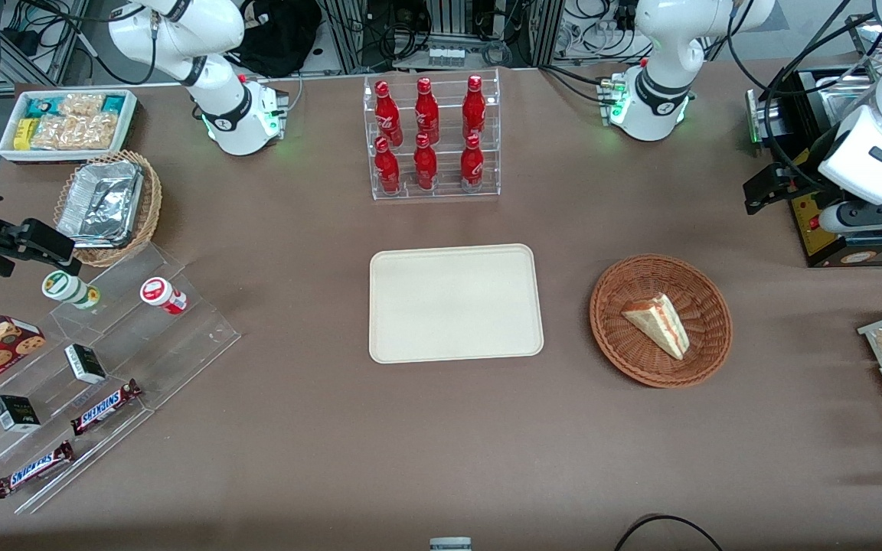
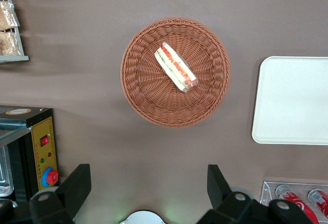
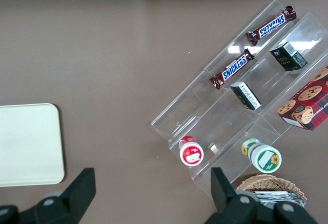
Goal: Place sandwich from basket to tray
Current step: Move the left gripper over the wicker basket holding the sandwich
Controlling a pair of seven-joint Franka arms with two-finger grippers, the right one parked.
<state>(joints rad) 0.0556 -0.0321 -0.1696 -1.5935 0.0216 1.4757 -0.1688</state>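
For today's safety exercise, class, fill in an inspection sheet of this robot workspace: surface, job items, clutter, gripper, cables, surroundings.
Surface: brown table, flat.
Job's things: triangular white-bread sandwich lies in the round reddish-brown wicker basket; flat cream rectangular tray beside it holds nothing.
Clutter: clear rack of red bottles, Snickers bars, tan basket of foil trays, white bin of snack packets.
Gripper: left gripper open, above the table next to the basket.
Cables: black cable at the table's near edge.
Surroundings: black control box.
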